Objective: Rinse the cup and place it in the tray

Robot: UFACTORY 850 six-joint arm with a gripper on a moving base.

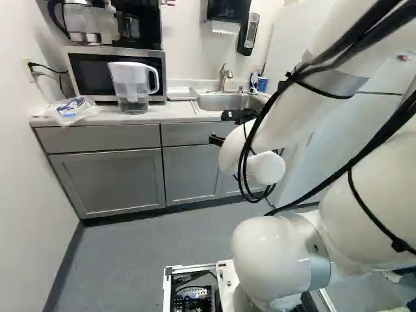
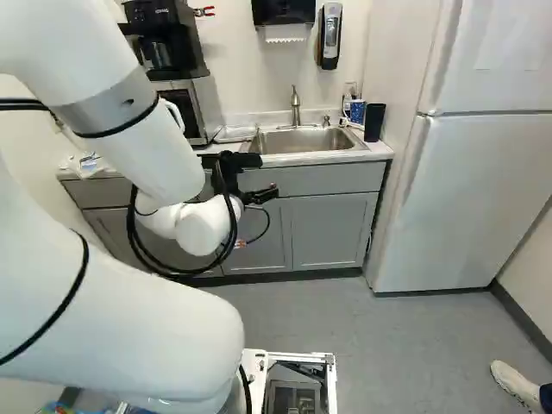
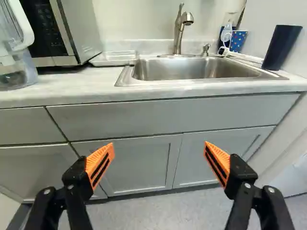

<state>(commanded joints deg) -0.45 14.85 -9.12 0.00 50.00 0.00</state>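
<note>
Pitcher (image 3: 19, 72) partly outside wrist view

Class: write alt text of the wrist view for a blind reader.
Open black pincer with orange pads before grey cabinets; above them, a steel sink with a shallow tray on one side and a blue patterned cup and dark tumbler on the other.

Grey cabinets (image 1: 107, 182) and a white fridge (image 2: 474, 198) stand on grey flooring (image 2: 423, 345).

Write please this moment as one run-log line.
gripper: open, empty | dark cup, dotted cup: beside sink | tray: between microwave and sink | no cup grasped
</note>
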